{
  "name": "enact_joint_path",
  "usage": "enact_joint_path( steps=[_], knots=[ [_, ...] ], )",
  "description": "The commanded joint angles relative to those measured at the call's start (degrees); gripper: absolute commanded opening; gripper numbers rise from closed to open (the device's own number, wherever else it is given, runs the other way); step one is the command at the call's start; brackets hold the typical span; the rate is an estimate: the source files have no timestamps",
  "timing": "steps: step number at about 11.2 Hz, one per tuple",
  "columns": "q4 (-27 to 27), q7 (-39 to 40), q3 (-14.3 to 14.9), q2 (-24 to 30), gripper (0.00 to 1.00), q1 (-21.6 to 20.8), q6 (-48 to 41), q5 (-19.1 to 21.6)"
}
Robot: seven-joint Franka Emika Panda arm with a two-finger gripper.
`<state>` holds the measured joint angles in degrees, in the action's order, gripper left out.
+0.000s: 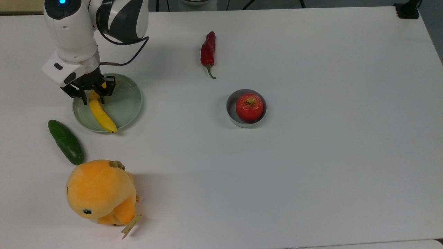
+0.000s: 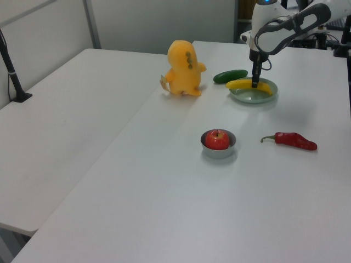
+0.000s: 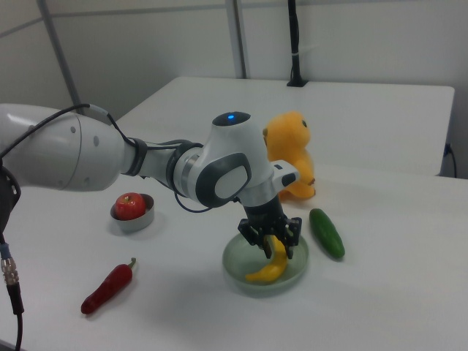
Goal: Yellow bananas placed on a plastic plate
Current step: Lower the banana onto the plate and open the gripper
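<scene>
Over the plastic plate (image 1: 126, 103) in the top view, the gripper (image 1: 92, 97) is letting go of the yellow banana (image 1: 100, 114), its tip crossing the rim. From the left view, fruit rests low in the dish. Right view suggests placing is nearly done; next, lift.
</scene>
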<state>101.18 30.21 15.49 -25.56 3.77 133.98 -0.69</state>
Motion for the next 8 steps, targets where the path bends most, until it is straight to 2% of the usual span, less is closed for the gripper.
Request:
enact_joint_path(
  steps=[1,5,8],
  knots=[
    [0.6,0.7,0.2,0.7,1.00,0.3,1.3,-0.9],
    [0.7,-0.6,0.2,4.3,1.00,0.3,0.1,-0.3],
    [0.1,-9.3,0.3,11.4,1.00,-0.5,-7.2,-0.3]
  ],
)
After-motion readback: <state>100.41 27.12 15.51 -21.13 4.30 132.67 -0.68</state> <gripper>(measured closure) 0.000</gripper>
